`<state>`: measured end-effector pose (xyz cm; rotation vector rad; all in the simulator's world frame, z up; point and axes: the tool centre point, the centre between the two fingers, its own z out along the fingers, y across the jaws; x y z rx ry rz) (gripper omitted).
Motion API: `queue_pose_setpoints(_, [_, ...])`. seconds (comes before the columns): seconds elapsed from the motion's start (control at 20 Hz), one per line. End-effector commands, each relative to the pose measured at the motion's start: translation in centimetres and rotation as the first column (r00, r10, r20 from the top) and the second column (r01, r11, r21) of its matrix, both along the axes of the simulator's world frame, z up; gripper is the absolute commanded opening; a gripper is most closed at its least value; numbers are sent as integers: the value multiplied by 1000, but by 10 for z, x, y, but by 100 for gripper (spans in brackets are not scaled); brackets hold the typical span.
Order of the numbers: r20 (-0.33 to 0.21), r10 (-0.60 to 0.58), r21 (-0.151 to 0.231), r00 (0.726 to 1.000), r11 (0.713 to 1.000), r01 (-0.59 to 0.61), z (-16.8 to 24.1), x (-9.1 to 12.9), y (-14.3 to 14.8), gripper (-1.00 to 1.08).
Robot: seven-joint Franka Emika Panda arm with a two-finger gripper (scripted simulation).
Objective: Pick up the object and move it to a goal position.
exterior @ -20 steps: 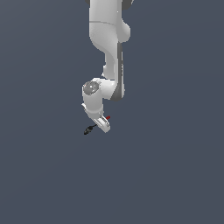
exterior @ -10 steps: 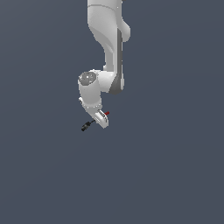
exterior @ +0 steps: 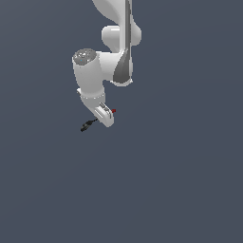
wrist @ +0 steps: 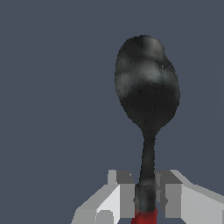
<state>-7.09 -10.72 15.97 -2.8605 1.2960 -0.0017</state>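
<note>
The object is a spoon with a black bowl and neck and a red handle. In the exterior view it lies crosswise through my white gripper, black end sticking out to that view's left, red handle to its right. In the wrist view the black bowl stands in the upper middle of the picture, and its thin shaft runs down between my two grey fingers, which are closed against it where the shaft turns red. The gripper holds the object in the air.
The white arm hangs down from the upper middle of the exterior view over a plain dark grey ground. No goal marker or other object shows in either view.
The arm has swung its wrist slightly to the exterior view's left and lifted a little, carrying the spoon with it. The grip on the spoon is unchanged.
</note>
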Motion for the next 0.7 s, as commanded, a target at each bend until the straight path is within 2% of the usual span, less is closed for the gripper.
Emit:
queue_pose_setpoints(0.0, [-1,-1,-1,1000,1000,1,28,0,-4,-100])
queue_pose_setpoints(0.35, [-1,-1,-2,1000,1000,1,94,3,-13,-100])
queue_pose_setpoints(0.65, [-2,0,-1,1000,1000,0,130,5,-17,-100])
